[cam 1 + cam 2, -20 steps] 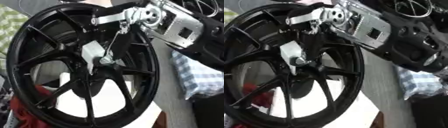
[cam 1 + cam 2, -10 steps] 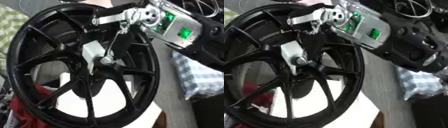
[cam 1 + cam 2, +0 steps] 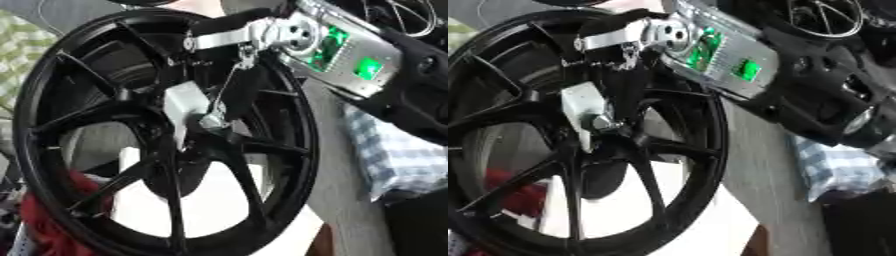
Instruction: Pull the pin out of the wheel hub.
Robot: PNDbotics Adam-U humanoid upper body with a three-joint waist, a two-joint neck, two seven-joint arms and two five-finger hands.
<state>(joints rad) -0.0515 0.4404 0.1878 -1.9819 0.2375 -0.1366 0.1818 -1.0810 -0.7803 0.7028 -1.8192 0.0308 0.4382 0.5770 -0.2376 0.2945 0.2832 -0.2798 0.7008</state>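
Right hand [image 3: 229, 36] comes in from 1 o'clock on a silver forearm with green lights, and sits over the top of the big black multi-spoke alloy wheel [image 3: 302, 125]. Honestly I cannot tell whether it's gripping anything yet, but it's closing, with a fingertip in view by the hub. A thin silver rod [image 3: 226, 82] runs from the hand down toward the hub. The left hand isn't in the shot at all.

The wheel fills most of the view and lies face up on a white support. At its centre is a pale grey block [image 3: 185, 102] fixed on the hub. The small silver piece [image 3: 213, 120], which is the hand's own fingertip, is at the block's lower right corner, about 4 o'clock from it. The rod's lower end looks like it meets that fingertip.

What worries me:
- Even with the wheel lying on its support, a pull that's off the pin's axis could tip or shift the whole wheel instead of freeing the pin.
- If the hold on the pin is only partial, it could slip off mid-pull and the hand would jerk back into a spoke.
- Once free, the pin could drop between the spokes and get lost.
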